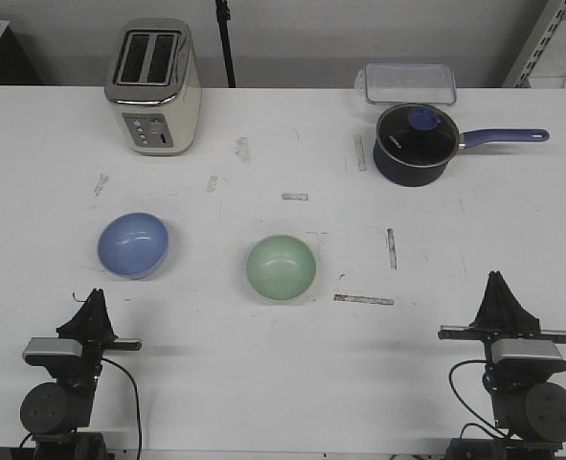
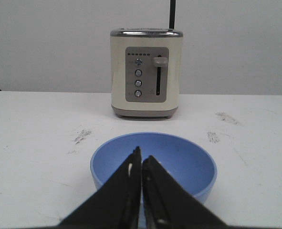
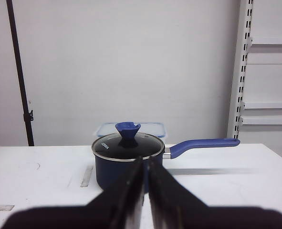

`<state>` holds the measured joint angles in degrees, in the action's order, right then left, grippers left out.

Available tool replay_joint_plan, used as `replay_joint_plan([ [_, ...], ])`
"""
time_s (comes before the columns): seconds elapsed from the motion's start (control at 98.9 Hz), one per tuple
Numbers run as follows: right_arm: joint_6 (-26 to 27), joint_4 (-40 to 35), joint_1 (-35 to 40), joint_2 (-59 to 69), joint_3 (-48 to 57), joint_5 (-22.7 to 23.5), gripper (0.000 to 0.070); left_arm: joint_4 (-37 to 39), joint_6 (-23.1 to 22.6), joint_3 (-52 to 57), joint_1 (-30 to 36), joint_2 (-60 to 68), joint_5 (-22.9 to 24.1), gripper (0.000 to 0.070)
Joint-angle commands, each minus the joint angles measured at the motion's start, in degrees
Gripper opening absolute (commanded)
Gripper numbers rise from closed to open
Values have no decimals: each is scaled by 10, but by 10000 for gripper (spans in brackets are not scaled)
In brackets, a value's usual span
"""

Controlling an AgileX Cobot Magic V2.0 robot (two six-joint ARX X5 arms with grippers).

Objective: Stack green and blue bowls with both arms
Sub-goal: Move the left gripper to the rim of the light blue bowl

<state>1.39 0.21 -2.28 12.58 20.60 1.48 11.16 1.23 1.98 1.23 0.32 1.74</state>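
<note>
While both bowls sit apart, blue bowl (image 1: 132,244) left of green bowl (image 1: 281,267), we should spread the pressed-together left gripper (image 2: 141,162) and right gripper (image 3: 145,164) before taking each rim.

The only lettering sits on the glass lid (image 3: 127,145) of the saucepan (image 3: 126,174): a short white brand word at about nine o'clock of the knob (image 3: 128,129), too small to read for sure. The toaster (image 2: 146,73) panel carries a row of small marks above its buttons, likewise illegible. Nothing else bears readable text.
</note>
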Motion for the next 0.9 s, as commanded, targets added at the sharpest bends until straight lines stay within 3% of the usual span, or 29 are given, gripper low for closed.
replay_joint_plan([
  [0.0, 6, 5, 0, -2, 3, 0, 12, 4, 16, -2, -1, 0, 0, 2],
  [0.394, 6, 5, 0, -2, 3, 0, 12, 5, -8, 91, -1, 71, 0, 2],
  [0.647, 6, 5, 0, -2, 3, 0, 12, -1, -8, 234, -1, 250, 0, 2],
  [0.89, 6, 5, 0, -2, 3, 0, 12, -87, -8, 369, 0, 410, -3, 2],
])
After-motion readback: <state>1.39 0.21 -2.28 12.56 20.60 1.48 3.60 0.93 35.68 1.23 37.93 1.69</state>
